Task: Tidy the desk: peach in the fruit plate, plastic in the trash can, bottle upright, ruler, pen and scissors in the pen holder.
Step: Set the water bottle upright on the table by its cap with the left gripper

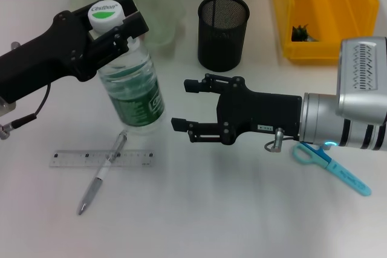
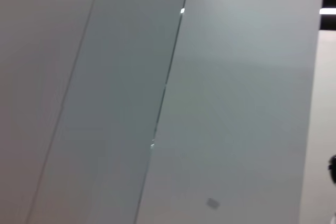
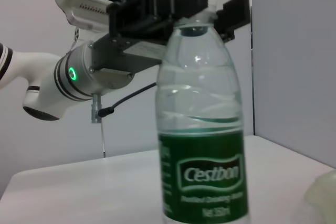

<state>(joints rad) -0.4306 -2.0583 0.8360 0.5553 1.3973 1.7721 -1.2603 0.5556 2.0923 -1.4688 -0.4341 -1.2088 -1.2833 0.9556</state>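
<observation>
The clear water bottle (image 1: 130,89) with a green label hangs upright above the desk. My left gripper (image 1: 109,17) is shut on its white and green cap; the right wrist view shows the same bottle (image 3: 202,129) and grip (image 3: 198,9). My right gripper (image 1: 184,104) hangs open just right of the bottle, holding nothing. A clear ruler (image 1: 101,158) lies in front of the bottle with a grey pen (image 1: 103,173) crossed over it. Blue scissors (image 1: 335,167) lie partly under my right arm. The black mesh pen holder (image 1: 223,31) and pale green fruit plate (image 1: 158,1) stand at the back. No peach is in view.
A yellow bin (image 1: 323,49) stands at the back right with a small dark green thing (image 1: 300,32) inside. The left wrist view shows only a plain wall. Bare white desk lies in front of the ruler and my right arm.
</observation>
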